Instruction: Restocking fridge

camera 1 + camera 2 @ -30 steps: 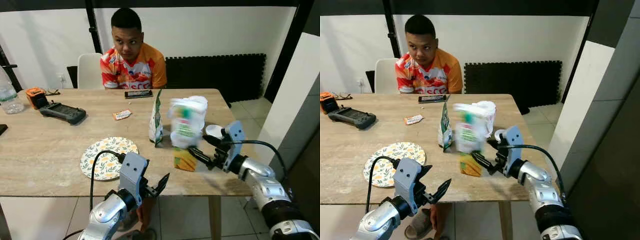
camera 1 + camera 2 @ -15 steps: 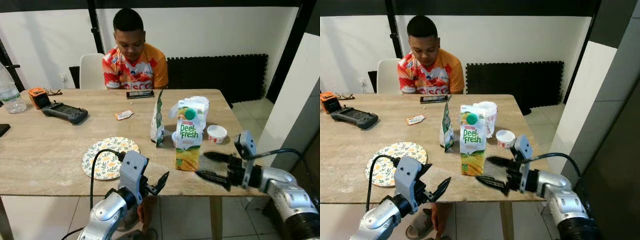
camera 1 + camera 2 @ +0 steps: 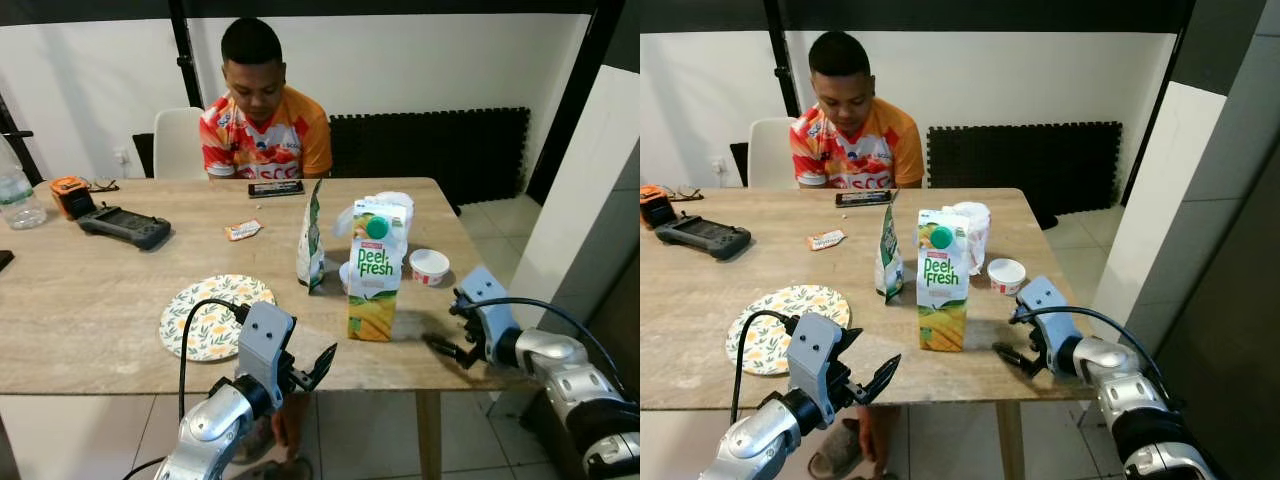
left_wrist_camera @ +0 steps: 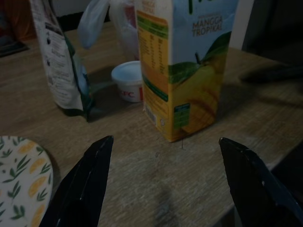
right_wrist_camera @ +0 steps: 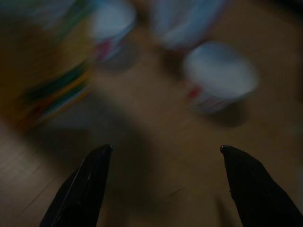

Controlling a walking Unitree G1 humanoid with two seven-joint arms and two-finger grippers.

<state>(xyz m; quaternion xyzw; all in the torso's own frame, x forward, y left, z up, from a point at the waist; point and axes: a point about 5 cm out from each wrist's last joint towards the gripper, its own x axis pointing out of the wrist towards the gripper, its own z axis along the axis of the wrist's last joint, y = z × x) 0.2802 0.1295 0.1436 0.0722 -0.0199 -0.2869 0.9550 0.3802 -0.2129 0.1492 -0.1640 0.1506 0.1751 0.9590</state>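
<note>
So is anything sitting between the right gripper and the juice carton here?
Nothing visible does. The right gripper hovers open over bare table just beside the juice carton, with only wood between them. The small white cup stands further back, off that line.

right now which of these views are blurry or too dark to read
Right wrist view: dark and motion-blurred, the white cup only a smear. Left wrist view: dim but sharp, the juice carton print legible. Both eye views: bright and clear.
</note>
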